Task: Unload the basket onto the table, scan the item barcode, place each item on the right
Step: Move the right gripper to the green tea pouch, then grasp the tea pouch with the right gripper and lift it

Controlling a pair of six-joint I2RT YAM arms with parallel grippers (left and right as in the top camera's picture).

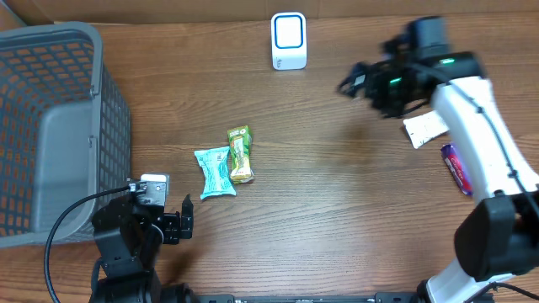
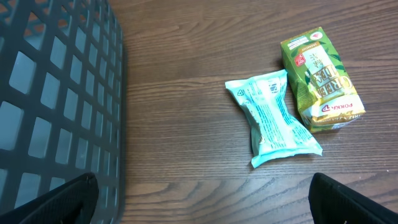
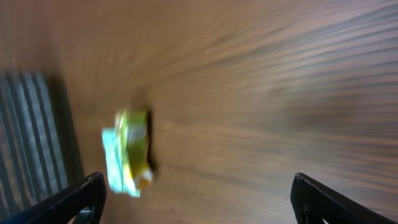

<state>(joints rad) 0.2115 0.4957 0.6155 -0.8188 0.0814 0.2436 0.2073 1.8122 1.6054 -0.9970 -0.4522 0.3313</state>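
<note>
Tabletop (image 1: 337,219) of dark wood runs open along the middle of the near edge, with things near its centre and at its margins. A grey mesh basket (image 1: 114,126) fills the left edge, its wall close beside the left arm. The white scanner (image 1: 289,40) stands at the far edge, well apart from both arms. The items lie near the centre: a teal packet (image 1: 215,172) flat on the wood, touching the green tea carton (image 1: 240,154) on its right, with bare wood all round the pair. A white packet (image 1: 425,128) and a purple packet (image 1: 457,168) lie at the right edge, the white one partly under the right arm. The left gripper (image 1: 187,220) hangs well above the table at the near left, pointing towards the teal packet but short of it; its fingers (image 2: 62,199) stand wide apart with nothing between them. The right arm reaches up the right side and bends inward, its gripper (image 1: 354,80) to the right of the scanner; the blurred wrist view shows its fingers (image 3: 74,202) spread and holding nothing
</note>
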